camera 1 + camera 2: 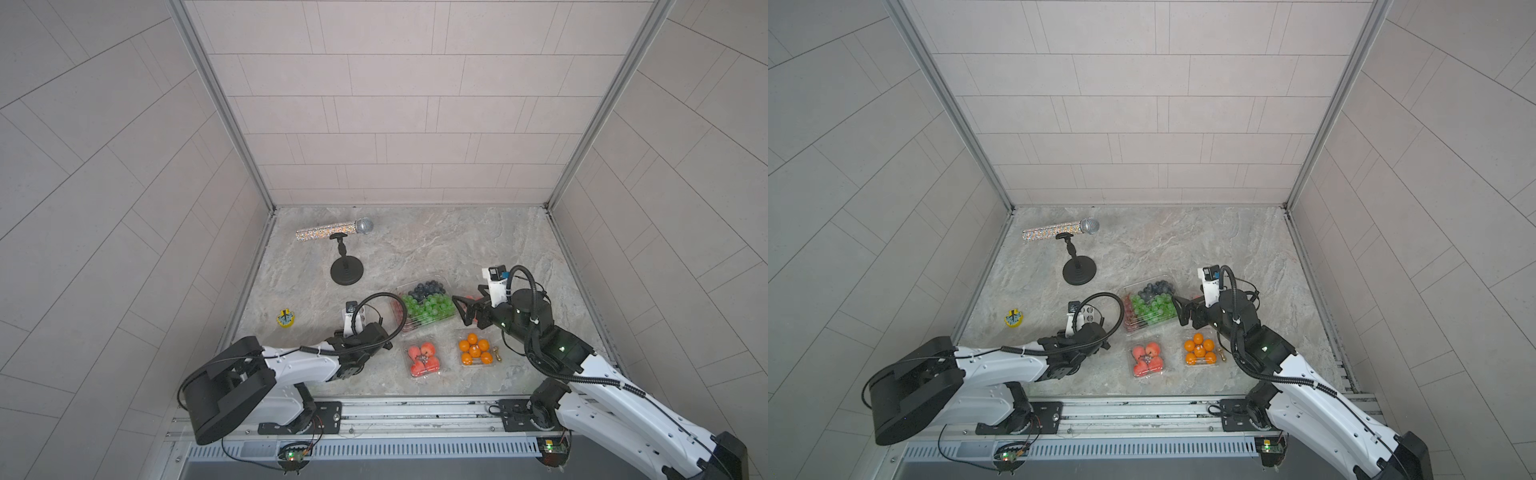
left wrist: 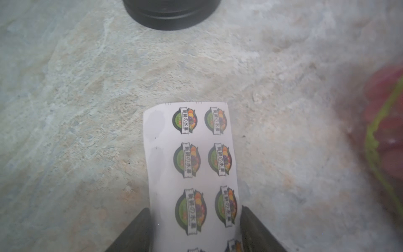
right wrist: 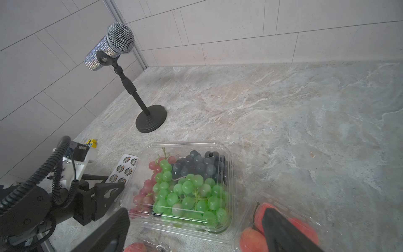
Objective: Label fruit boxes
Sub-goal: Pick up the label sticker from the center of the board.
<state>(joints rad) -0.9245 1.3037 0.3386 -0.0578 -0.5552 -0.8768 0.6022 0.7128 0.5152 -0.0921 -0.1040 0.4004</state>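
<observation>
Your left gripper point(image 2: 195, 209) straddles the sticker sheet point(image 2: 189, 141), with one finger at each long edge; the views don't show whether it is pinching the sheet. The sheet lies on the stone tabletop point(image 1: 415, 249) just beside the large grape box point(image 1: 426, 307). Your right gripper point(image 3: 196, 212) is spread wide and holds nothing, above the large grape box and a small red-fruit box point(image 3: 253, 237) next to it. The second red-fruit box point(image 1: 424, 358) and the orange box point(image 1: 476, 352) sit side by side, nearer the arm bases.
</observation>
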